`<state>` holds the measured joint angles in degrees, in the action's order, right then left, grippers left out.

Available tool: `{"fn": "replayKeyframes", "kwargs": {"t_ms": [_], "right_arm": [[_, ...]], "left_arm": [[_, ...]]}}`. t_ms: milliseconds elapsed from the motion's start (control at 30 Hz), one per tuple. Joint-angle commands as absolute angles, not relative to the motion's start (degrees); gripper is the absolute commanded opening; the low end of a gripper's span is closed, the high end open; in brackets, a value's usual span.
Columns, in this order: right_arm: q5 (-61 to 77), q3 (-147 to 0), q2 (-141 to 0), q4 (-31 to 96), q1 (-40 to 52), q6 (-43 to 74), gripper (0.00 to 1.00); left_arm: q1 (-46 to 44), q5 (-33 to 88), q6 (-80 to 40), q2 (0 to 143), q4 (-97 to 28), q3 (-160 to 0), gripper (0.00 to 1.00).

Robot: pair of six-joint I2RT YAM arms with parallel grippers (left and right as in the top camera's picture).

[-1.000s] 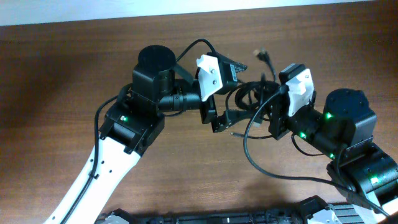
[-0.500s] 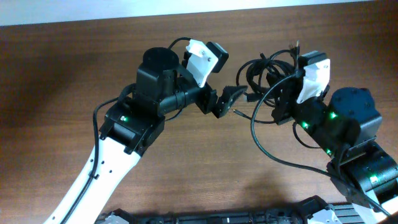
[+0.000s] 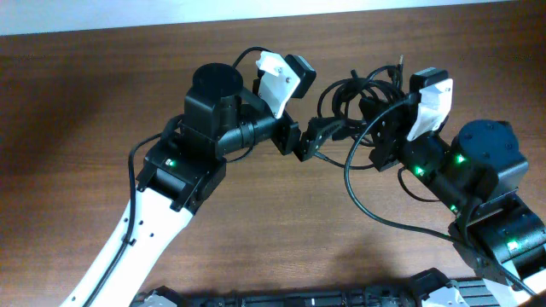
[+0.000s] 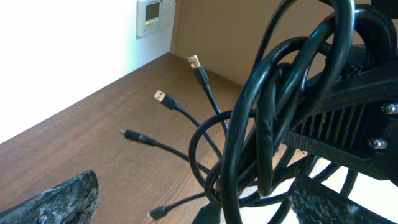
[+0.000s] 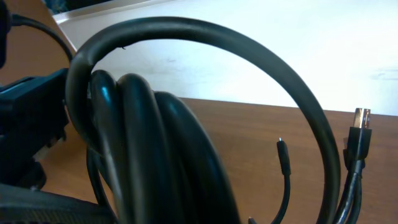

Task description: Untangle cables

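Bundle of cables [image 3: 354, 95] is held up at the far side of the table [image 3: 85, 102], clamped in the right gripper [image 3: 375, 136]. Its fingers are closed tight on some of the loops. The left gripper [image 3: 309, 138] is spread wide open just beside the bundle. In the left wrist view the loops are seen hanging between its two pads [image 4: 62, 199], with nothing pinched. Whether a pad is brushed by a cord can't be told. Loose ends with plugs [image 4: 160, 96] are fanned out beyond the loops, high over the wood.

Hard-to-see stuff: the right wrist view is pretty much filled by fat blurry loops, so that gripper's own fingers can barely be made out there. The bottom of the bundle is cut off in the left wrist view. Which cord crosses which inside the knot can't be sorted out. A long black cord [image 3: 363, 209] is swung out over the table toward the right arm, and whether it belongs to the bundle or the arm can't be told.
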<state>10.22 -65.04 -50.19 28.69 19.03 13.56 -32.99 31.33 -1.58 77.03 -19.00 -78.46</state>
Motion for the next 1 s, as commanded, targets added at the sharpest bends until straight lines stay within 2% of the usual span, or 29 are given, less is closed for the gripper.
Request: {"fn": "replayKeyframes", "kwargs": {"t_ms": [0, 300, 467, 533, 600, 667, 700, 767, 833, 967], "right_arm": [[12.1, -65.5, -49.9, 28.0, 18.7, 14.0, 0.04], [23.8, -65.5, -49.9, 23.5, 18.7, 14.1, 0.04], [24.0, -65.5, -50.0, 21.6, 18.7, 15.8, 0.04], [24.0, -65.5, -50.0, 21.6, 18.7, 16.0, 0.04], [24.0, -65.5, -50.0, 21.6, 18.7, 16.0, 0.04], [23.7, -65.5, -50.0, 21.9, 18.7, 15.9, 0.04], [23.2, -65.5, -50.0, 22.1, 18.7, 15.9, 0.07], [20.7, -65.5, -50.3, 23.4, 18.7, 15.0, 0.26], [17.0, -65.5, -50.3, 25.3, 18.7, 15.0, 0.36], [14.5, -65.5, -50.3, 26.6, 18.7, 15.0, 0.37]], "left_arm": [[-33.3, 32.4, -2.2, 76.1, -18.7, -79.2, 0.99], [-33.3, 32.8, -2.2, 76.1, -18.7, -79.2, 0.99], [-33.3, 35.9, -2.1, 76.1, -18.3, -79.2, 1.00], [-33.3, 35.8, -2.1, 76.1, -18.3, -79.2, 0.83], [-33.3, 35.8, -1.6, 76.1, -18.3, -79.2, 0.53], [-33.3, 35.8, 1.3, 76.1, -18.4, -79.2, 0.10], [-33.3, 35.8, 2.8, 76.1, -18.6, -79.2, 0.02], [-33.2, 34.4, 7.0, 76.1, -19.4, -79.2, 0.00], [-33.2, 29.7, 9.0, 76.1, -20.7, -79.2, 0.00], [-33.2, 23.9, 9.1, 76.1, -21.8, -79.2, 0.00]]}}
